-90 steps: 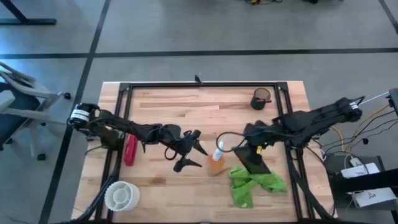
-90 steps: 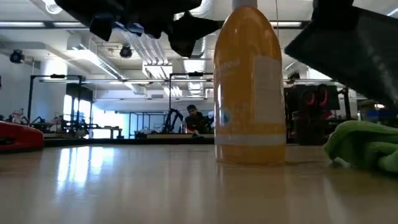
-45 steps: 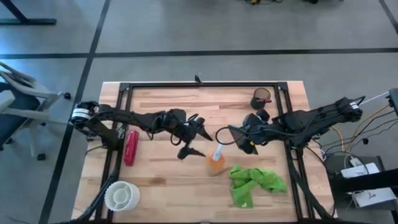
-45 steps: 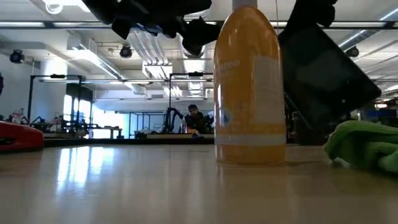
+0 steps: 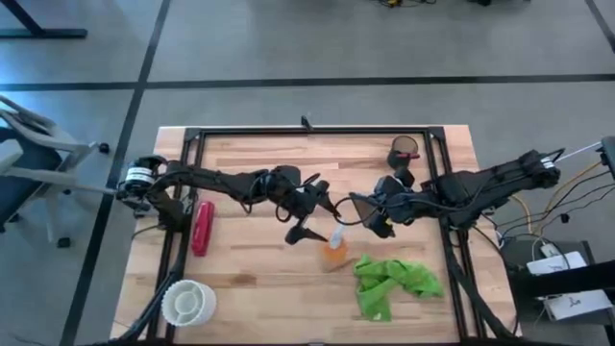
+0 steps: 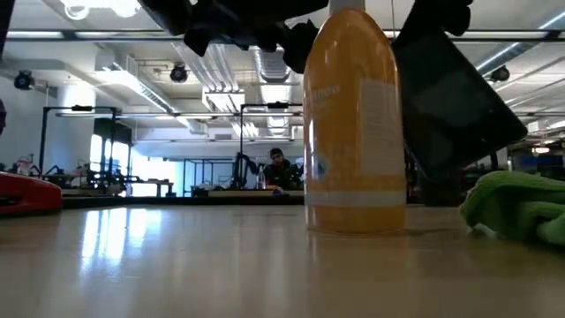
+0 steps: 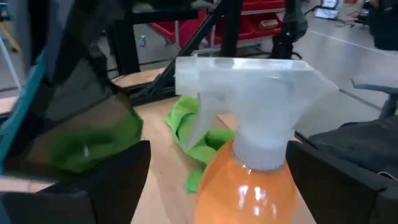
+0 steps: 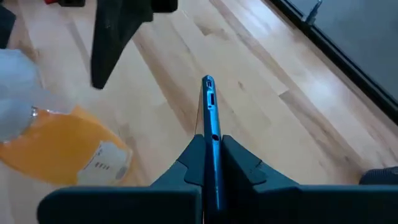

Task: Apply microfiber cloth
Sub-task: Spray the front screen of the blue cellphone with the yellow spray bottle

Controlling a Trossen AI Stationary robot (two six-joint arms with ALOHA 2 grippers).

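No wording can be read with certainty. The orange spray bottle carries a pale label with faint white lettering on its left side and fine print on the panel beside it, both too small and blurred to make out.

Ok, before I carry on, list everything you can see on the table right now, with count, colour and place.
Cloth: one, lime green, crumpled on the table's near right part, untouched.
Spray bottle: one, orange with a white trigger head, upright mid-table, just left of the cloth.
Tablet: one, dark, flat, held off the table edge-on in the right hand.
Cup: one, dark, far right corner.
Red object: one, lying near the left edge.
White round holder: one, near left corner.
Left hand: open, above the table beside the spray bottle.
Right hand: shut on the tablet, right of centre.
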